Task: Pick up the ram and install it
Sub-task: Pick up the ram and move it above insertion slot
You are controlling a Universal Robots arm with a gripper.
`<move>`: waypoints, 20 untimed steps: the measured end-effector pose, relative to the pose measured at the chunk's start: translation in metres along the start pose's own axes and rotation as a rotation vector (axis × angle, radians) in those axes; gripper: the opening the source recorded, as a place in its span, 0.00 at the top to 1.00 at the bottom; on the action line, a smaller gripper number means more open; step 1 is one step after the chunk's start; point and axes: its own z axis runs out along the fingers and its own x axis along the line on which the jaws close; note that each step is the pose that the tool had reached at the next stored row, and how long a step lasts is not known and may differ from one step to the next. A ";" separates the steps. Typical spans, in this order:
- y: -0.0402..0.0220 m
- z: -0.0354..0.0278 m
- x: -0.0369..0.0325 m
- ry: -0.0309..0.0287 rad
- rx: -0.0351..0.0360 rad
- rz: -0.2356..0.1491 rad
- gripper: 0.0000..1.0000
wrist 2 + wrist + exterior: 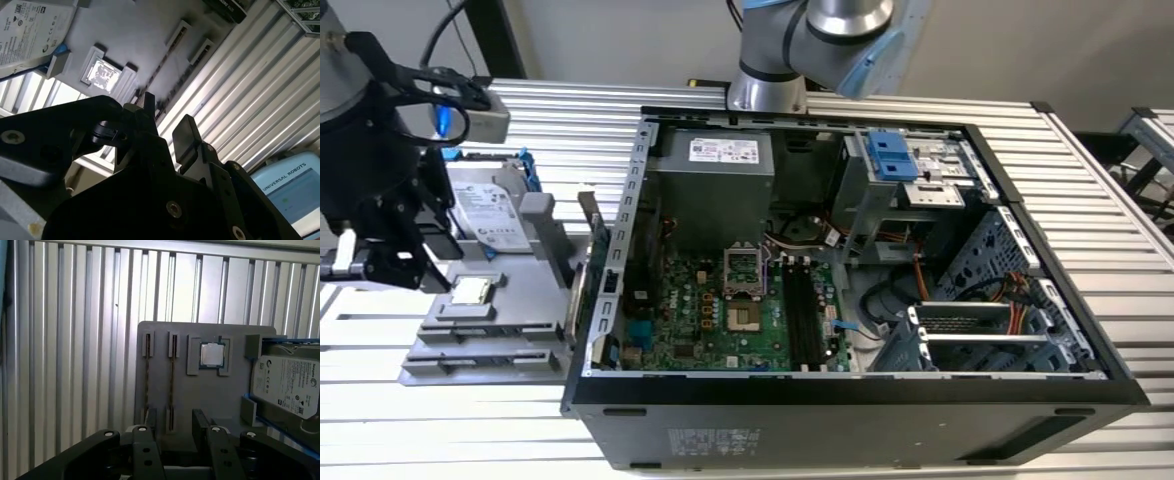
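Observation:
Two ram sticks stand on edge in narrow slots of a grey holder tray (160, 340). One ram stick (172, 375) lines up with the gap between my fingers, and the other (146, 377) sits one slot over. In the second wrist view the nearer ram (157, 75) appears as a thin dark strip beyond the fingertips. My gripper (175, 422) (167, 122) hovers over the tray's edge, open, with nothing between its fingers. In the exterior view my black wrist assembly (374, 210) hangs at the left beside the tray (520, 330). The motherboard's long black slots (801, 315) lie inside the open computer case.
A silver hard drive (287, 382) in a blue frame and a small square silver chip (212, 354) share the tray. The open computer case (854, 400) stands at the exterior view's right, with my own arm's base (767, 90) behind it. The table (75, 340) is ribbed metal.

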 end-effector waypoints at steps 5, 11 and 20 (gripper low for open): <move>0.0000 0.0090 0.0004 0.0000 0.0000 0.000 0.00; 0.0000 0.0201 0.0009 0.0000 0.0000 0.003 0.00; -0.0001 0.0365 0.0015 -0.0001 0.0003 0.004 0.00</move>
